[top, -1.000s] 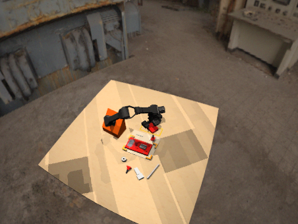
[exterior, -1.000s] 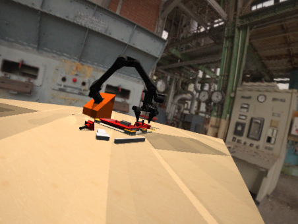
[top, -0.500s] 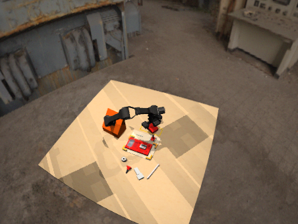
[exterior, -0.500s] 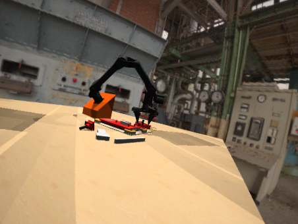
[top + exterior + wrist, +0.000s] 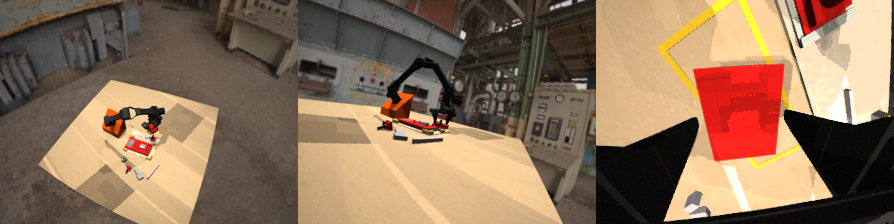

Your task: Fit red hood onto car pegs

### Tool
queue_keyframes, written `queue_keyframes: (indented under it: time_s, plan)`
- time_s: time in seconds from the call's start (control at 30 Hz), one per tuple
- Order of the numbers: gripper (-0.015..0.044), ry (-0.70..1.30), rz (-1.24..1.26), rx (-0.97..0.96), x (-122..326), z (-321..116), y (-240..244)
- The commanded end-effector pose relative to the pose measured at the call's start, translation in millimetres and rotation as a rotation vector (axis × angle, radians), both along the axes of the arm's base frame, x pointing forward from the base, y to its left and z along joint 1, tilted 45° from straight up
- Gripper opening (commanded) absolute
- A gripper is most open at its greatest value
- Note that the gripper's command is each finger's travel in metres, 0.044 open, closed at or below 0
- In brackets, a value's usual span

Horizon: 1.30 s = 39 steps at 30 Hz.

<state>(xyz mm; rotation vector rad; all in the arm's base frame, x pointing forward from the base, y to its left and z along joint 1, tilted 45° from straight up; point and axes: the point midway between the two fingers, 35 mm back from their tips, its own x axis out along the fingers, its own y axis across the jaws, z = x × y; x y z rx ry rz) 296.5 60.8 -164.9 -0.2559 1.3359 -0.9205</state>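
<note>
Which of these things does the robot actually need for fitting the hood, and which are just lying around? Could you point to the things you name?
Part of the job:
- red hood (image 5: 153,128) (image 5: 442,126) (image 5: 741,112)
- red car chassis (image 5: 136,147) (image 5: 411,123)
- gripper (image 5: 150,126) (image 5: 444,122) (image 5: 742,117)

Apparently just lying about:
- white rod (image 5: 153,171) (image 5: 427,140)
- grey block (image 5: 138,173) (image 5: 400,135)
- small grey ring (image 5: 122,161)

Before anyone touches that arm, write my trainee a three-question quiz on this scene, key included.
1. True or false: the gripper is shut on the hood.
2. Multiple choice: what marks the table around the hood?
a) a blue circle
b) a yellow outline
c) a green cross
3. Fill in: the arm's base stands on an ______ block.

Key: 1 false; 2 b; 3 orange
</note>
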Motion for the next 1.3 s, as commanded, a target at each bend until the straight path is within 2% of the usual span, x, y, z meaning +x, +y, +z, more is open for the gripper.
queue_keyframes:
  time_s: [0.0,0.33,0.47,0.77,1.1,1.27]
  plan:
    - [0.0440,-0.001,0.006,-0.004,0.2,-1.2,-1.7]
    - [0.0440,-0.001,0.006,-0.004,-0.1,-4.7,-5.3]
    - [0.0335,0.000,0.000,0.000,-0.4,-3.9,-3.9]
    - [0.0275,0.000,0.000,0.000,-0.4,-3.9,-3.9]
    - [0.0012,0.000,0.000,0.000,-0.2,1.5,1.5]
    - [0.0000,0.000,0.000,0.001,0.2,7.4,7.4]
